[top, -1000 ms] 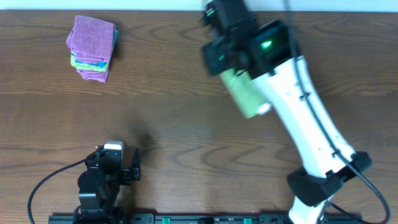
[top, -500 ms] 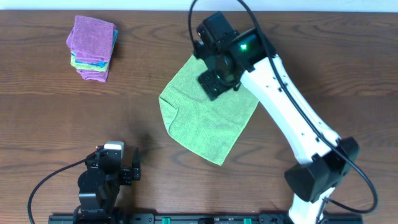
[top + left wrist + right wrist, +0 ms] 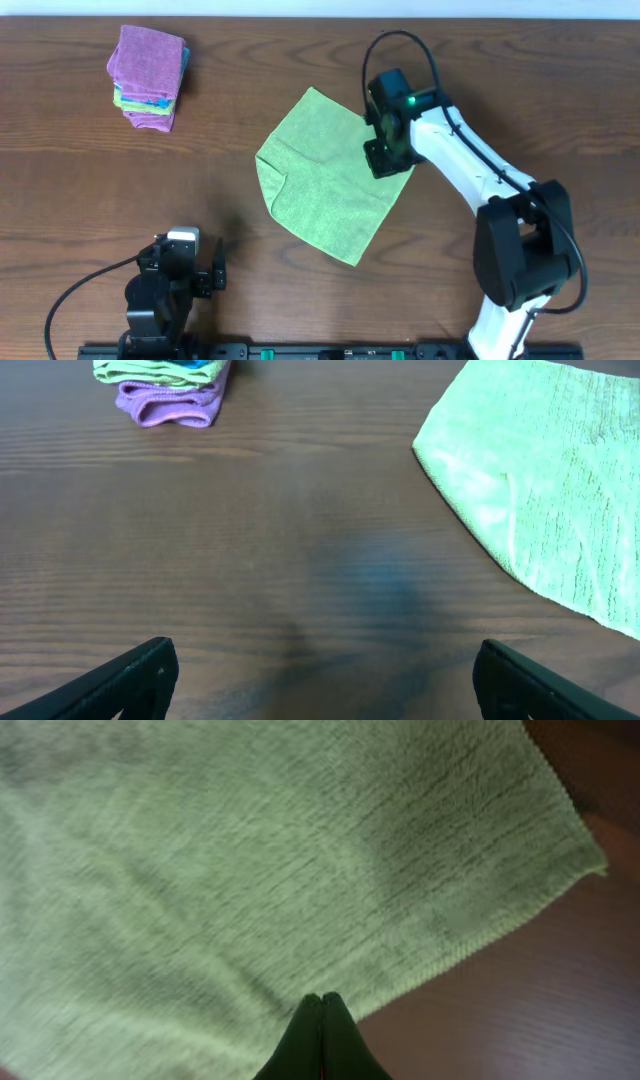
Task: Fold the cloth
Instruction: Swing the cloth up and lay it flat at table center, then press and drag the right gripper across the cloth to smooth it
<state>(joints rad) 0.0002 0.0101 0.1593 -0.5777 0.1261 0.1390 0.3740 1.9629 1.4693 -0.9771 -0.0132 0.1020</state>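
Note:
The green cloth (image 3: 325, 175) lies spread on the wooden table, near its middle, with its left corner turned over on itself. It also shows in the left wrist view (image 3: 540, 470) and fills the right wrist view (image 3: 250, 850). My right gripper (image 3: 383, 160) is over the cloth's right corner. Its fingers (image 3: 322, 998) are pressed shut at the cloth's edge, and I see nothing between them. My left gripper (image 3: 185, 250) rests near the table's front left. It is open and empty (image 3: 320, 680), well short of the cloth.
A stack of folded cloths (image 3: 148, 75), purple, green and blue, sits at the far left corner and shows in the left wrist view (image 3: 165, 385). Bare brown wood (image 3: 90, 190) lies between it and the left gripper.
One second ago the right gripper held the cloth bunched up in the air. It then laid the cloth out flat and moved right to the cloth's right corner. The left arm has not moved.

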